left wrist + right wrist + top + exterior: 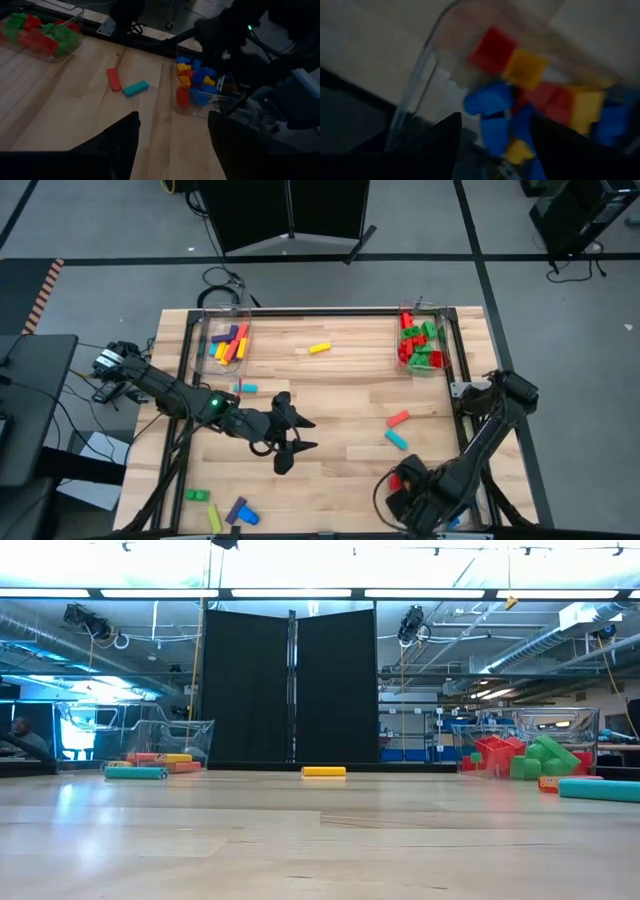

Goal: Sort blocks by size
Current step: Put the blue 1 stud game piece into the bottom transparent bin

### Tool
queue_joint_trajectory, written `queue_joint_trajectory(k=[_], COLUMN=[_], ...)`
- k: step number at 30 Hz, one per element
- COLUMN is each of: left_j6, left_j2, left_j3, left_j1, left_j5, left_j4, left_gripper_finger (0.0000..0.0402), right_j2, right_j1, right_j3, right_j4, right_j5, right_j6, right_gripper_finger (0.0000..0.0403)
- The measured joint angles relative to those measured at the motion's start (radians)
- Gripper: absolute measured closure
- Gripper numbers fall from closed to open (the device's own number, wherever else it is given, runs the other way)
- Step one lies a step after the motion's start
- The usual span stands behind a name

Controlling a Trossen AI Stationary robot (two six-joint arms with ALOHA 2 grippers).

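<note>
Right gripper (412, 498) sits at the table's 5 o'clock corner, over a clear bin (427, 95) of short stubs (492, 112) in blue, red and yellow. In its wrist view the fingers (437, 142) stand apart with nothing between them, the stubs lying just past the tips inside the bin wall. From above the arm hides most of that bin, with a red and a blue stub peeking out. Left gripper (290, 438) hovers over bare wood near table centre, fingers spread, nothing in them; nearest block to it is the teal bar at 9 o'clock, with a red brick (113, 79) and a teal brick (135, 88) lying just beside each other toward 3 o'clock. Long bars (231, 343) in yellow, red and purple fill the bin at 11 o'clock; red and green medium bricks (421, 343) fill the bin at 1 o'clock. Loose: a yellow bar (319, 348) at 12 o'clock, a teal bar (245, 388) at 9 o'clock, and a green, yellow, purple and blue cluster (222, 508) at 7 o'clock. The low view shows neither gripper; a person (20, 735) sits far off, too small to make out.
</note>
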Motion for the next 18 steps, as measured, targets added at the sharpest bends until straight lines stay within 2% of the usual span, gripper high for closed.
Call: queue_joint_trajectory(k=[5,8,10,14,18], left_j6=[0.07,0.079,0.079,0.078,0.077], left_j2=[0.0,0.0,0.0,0.0,0.0], left_j3=[0.0,0.0,0.0,0.0,0.0], left_j1=[0.0,0.0,0.0,0.001,0.0], left_j5=[0.0,-0.016,-0.047,-0.088,-0.106], left_j4=[0.0,0.0,0.005,0.038,0.083], left_gripper_finger=[0.0158,0.0158,0.0158,0.0158,0.0158], right_j2=[-0.083,-0.144,-0.192,-0.32,-0.483], right_j1=[-0.001,-0.007,-0.017,-0.051,-0.096], right_j3=[0.0,0.0,-0.002,-0.06,-0.21], right_j4=[-0.159,-0.216,-0.237,-0.188,-0.026], right_j5=[0.092,0.211,0.328,0.515,0.59], right_j6=[-0.062,-0.172,-0.27,-0.455,-0.671], right_gripper_finger=[0.0161,0.0161,0.016,0.0159,0.016])
